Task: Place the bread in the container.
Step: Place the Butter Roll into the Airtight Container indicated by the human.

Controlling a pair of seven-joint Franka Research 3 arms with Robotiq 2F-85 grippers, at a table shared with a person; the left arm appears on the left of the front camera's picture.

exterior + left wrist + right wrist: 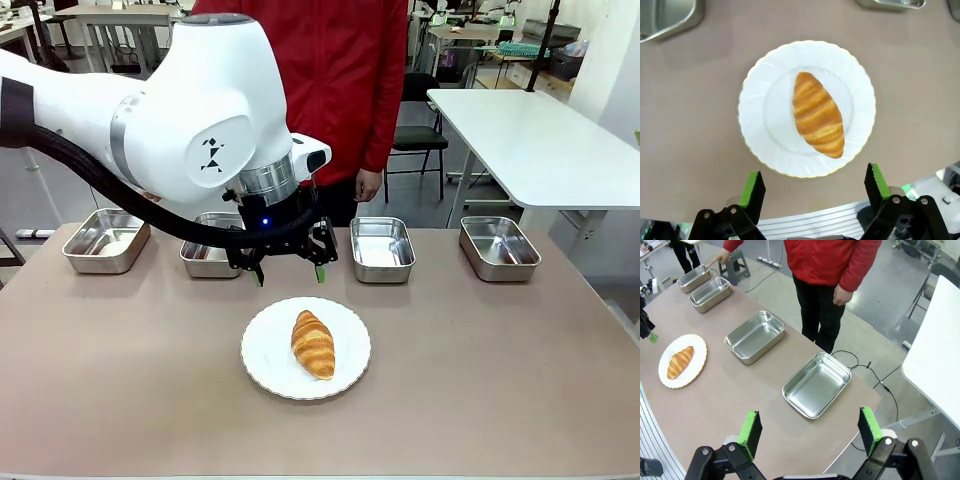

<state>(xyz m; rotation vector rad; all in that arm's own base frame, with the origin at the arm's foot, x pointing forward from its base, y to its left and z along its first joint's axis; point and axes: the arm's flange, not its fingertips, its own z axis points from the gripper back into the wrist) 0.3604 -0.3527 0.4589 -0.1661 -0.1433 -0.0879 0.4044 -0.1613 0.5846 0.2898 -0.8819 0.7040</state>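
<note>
Front view has the left gripper hanging over the table just behind the white plate, between the plate and the row of four steel trays at the far edge. Its jaws are spread wide and hold nothing. The bread lies on the plate, near the middle of the table and well apart from every tray. The left arm's bulk hides part of the second tray and much of the person in the red jacket standing behind the table.

Left wrist view looks straight down and adds what the front cannot: the croissant lies at a slant on the plate, one tapered end toward the green fingertips, with the gap between the pads wider than the bread.

Right wrist view looks from high over the table's right end, where the right gripper is also spread wide and empty short of the nearest tray. All four trays are bare inside. It also shows the person's hand with a finger stretched toward the leftmost tray. Whether the finger touches the rim cannot be told. The person's other hand hangs at the side.
</note>
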